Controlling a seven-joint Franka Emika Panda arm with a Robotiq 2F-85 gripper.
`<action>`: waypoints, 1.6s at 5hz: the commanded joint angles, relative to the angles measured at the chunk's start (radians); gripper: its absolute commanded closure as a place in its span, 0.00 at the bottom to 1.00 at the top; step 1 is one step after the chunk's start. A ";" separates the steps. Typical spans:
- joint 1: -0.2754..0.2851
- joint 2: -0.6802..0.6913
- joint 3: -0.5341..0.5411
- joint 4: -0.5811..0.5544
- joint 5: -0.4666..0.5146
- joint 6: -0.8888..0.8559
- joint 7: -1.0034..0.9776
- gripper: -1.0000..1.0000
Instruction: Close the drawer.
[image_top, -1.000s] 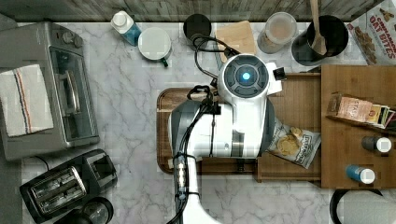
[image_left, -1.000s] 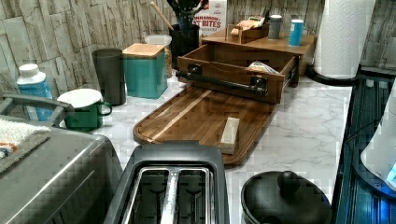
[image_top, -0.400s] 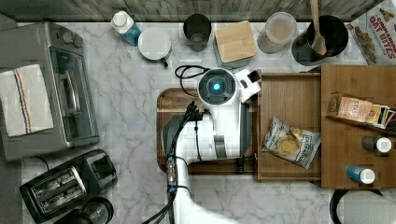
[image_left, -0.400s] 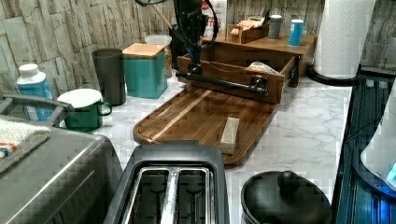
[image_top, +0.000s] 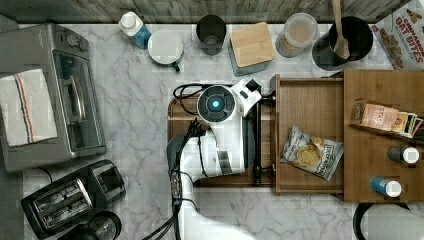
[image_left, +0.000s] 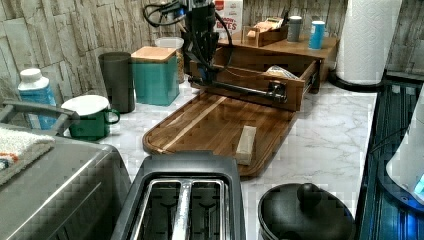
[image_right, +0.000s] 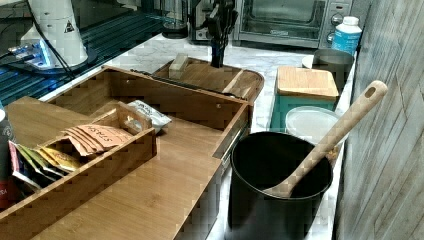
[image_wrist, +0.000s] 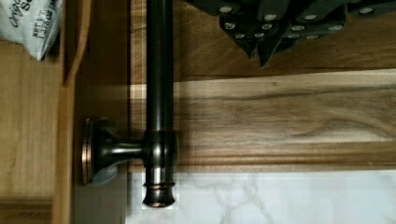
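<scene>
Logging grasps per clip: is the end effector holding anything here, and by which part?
Nothing is held. The end effector hangs shut over the cutting board, beside the drawer's handle.

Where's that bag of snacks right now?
The snack bag lies inside the open drawer, toward the top view's lower right of it, beside the wooden organizer top holding tea packets.

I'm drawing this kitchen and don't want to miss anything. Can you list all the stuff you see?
drawer: 1, brown wood, pulled open
chip bag: 1, white, inside the drawer
drawer handle: 1, dark metal bar
cutting board: 1, dark wood, before the drawer
toaster oven: 1, silver, top view's left
toaster: 1, black
mug: 1, green
canister: 1, teal, wooden lid
paper towel roll: 1, white
end effector: 1, black, beside the handle
</scene>
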 joint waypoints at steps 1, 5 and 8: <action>0.023 0.080 -0.029 -0.072 -0.113 0.106 0.081 1.00; -0.101 0.044 -0.090 -0.094 -0.090 0.148 -0.135 1.00; -0.257 0.007 -0.202 -0.097 -0.105 0.297 -0.309 1.00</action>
